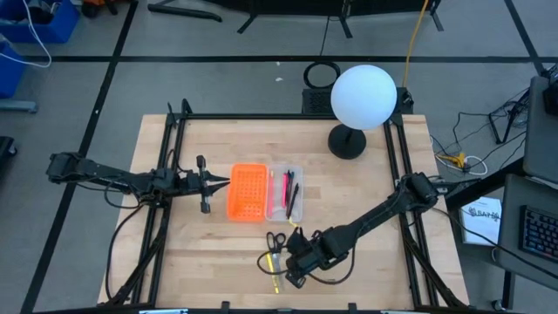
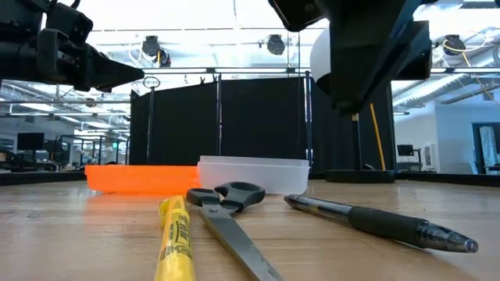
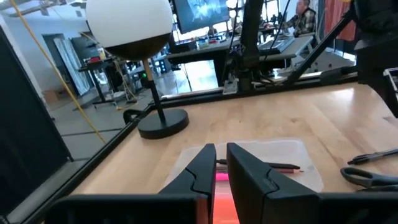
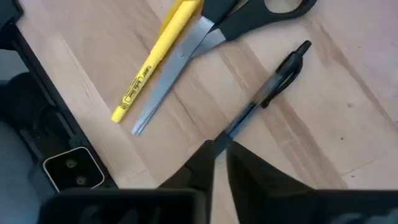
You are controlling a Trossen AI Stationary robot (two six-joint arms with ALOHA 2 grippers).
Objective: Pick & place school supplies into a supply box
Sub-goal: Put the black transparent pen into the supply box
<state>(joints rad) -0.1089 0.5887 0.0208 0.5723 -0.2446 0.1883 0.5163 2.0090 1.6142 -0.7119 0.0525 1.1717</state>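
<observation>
While hanging the right gripper point(image 4: 217, 152) by the table's front edge, fingers a sliver apart and pinching nothing, eyeing the black pen point(image 4: 267, 93) right below. Guessing light, stiff, slick and rolly, so aiming mid-barrel. Spotting scissors point(image 4: 180, 62) and yellow pen point(image 4: 155, 59) just beside, supply box point(image 1: 273, 209) mid-table. Leaving the left gripper point(image 1: 225, 182) idling by the orange tray point(image 1: 247, 192). Losing the pen's end behind the fingers.
</observation>
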